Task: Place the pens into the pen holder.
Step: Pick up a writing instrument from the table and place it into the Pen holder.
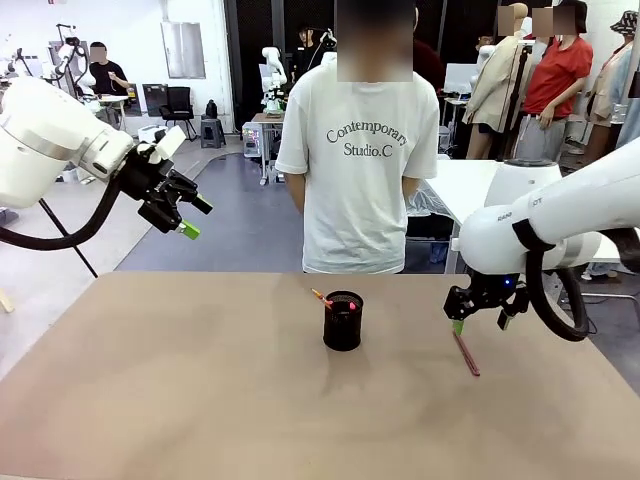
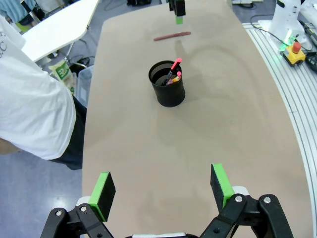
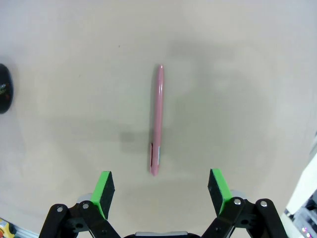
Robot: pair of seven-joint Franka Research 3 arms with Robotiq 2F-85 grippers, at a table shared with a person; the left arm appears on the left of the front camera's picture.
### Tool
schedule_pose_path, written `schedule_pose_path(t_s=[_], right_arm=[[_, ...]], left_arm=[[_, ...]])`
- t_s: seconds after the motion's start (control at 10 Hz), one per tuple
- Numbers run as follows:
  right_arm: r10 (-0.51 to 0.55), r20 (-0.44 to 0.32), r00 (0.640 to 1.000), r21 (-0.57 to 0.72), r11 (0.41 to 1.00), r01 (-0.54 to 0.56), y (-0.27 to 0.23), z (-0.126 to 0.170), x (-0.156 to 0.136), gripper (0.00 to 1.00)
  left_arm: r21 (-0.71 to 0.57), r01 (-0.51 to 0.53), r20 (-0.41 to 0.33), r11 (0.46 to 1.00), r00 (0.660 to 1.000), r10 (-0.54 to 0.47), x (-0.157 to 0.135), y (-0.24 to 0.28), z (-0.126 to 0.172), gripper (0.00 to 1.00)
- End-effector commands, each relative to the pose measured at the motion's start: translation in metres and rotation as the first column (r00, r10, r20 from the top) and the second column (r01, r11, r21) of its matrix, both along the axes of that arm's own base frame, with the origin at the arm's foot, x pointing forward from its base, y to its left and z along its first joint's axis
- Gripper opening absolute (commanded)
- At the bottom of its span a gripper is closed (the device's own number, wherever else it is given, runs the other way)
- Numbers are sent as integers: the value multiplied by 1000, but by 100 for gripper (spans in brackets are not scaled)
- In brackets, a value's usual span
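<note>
On the brown table, the pink pen lies flat. The right gripper hangs low over its near end, jaws spread wide and empty. Well apart, mid-table, the black pen holder stands upright with two pens in it. The left gripper is raised high at the left, also wide and empty. A person stands beyond the far edge

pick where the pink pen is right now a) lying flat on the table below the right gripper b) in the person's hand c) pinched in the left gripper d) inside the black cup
a: the pink pen lies flat on the table, untouched, in line with the gap of the open right gripper and apart from the black cup.
</note>
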State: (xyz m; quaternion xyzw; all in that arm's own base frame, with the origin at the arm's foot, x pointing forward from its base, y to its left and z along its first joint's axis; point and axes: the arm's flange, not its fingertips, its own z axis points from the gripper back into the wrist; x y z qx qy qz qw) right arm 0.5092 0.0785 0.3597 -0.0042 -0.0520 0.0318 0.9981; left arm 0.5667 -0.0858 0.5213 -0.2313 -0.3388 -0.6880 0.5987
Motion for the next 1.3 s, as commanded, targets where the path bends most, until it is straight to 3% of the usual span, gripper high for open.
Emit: schedule_pose_path(t_s=[0.0,0.5,0.7,0.8,1.1,1.2], right_arm=[[-48,16,999,-13,999,48,4,-5,24,100],[-76,3,997,-21,997,76,16,-34,42,100],[-87,1,996,-102,991,87,14,-19,39,100],[-57,-23,998,-6,998,56,10,-34,35,100],[-65,-22,998,-29,998,64,9,-34,36,100],[-96,-41,995,-32,995,95,7,-37,51,100]], left_arm=[[1,7,-7,1000,1000,-7,1,2,3,100],[1,7,-7,1000,1000,-7,1,2,3,100],[1,7,-7,1000,1000,-7,1,2,3,100],[1,7,-7,1000,1000,-7,1,2,3,100],[1,7,-7,1000,1000,-7,1,2,3,100],[1,7,-7,1000,1000,-7,1,2,3,100]])
